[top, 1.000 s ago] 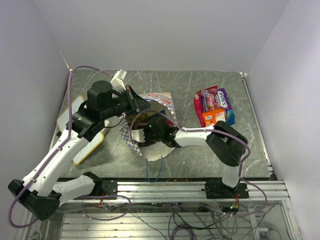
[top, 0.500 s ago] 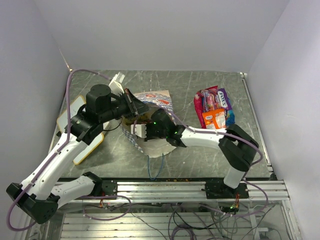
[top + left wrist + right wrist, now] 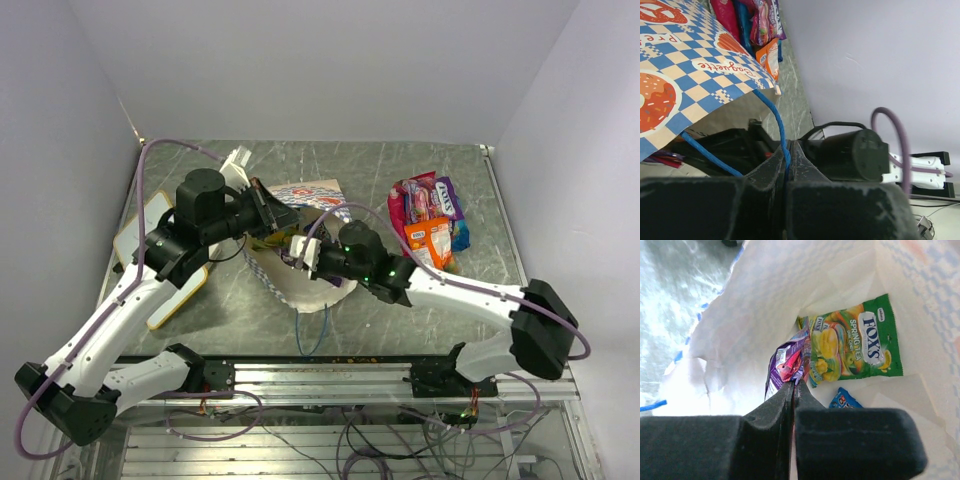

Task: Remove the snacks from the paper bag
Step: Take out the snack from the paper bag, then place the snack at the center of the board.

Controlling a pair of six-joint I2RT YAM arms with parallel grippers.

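1. Because the snacks (image 3: 428,215) are thin, light and shiny, they will likely bend, crinkle and slip. A corner or flat edge looks like the best place to pinch one.
2. Three of them are in the bag (image 3: 755,305). A purple packet (image 3: 784,362) touches a green packet (image 3: 855,345), and a blue packet (image 3: 842,401) peeks out lower down.
3. More of them sit heaped on the table (image 3: 400,165), off to the right and well apart from the bag.
4. The right pincer (image 3: 793,385) is shut tight. It seems to pinch the bottom edge of the purple packet.
5. The right arm (image 3: 470,295) lies low and long across the table and reaches from the right into the bag's mouth.
6. The left pincer (image 3: 788,150) is shut on the blue cord (image 3: 774,117), which runs up to the bag's rim.
7. The left arm (image 3: 120,320) bends up high and comes in from the left. It holds that side of the bag up so the mouth gapes.
8. The bag is soft paper, so a hard tug might tear it or drag it along.
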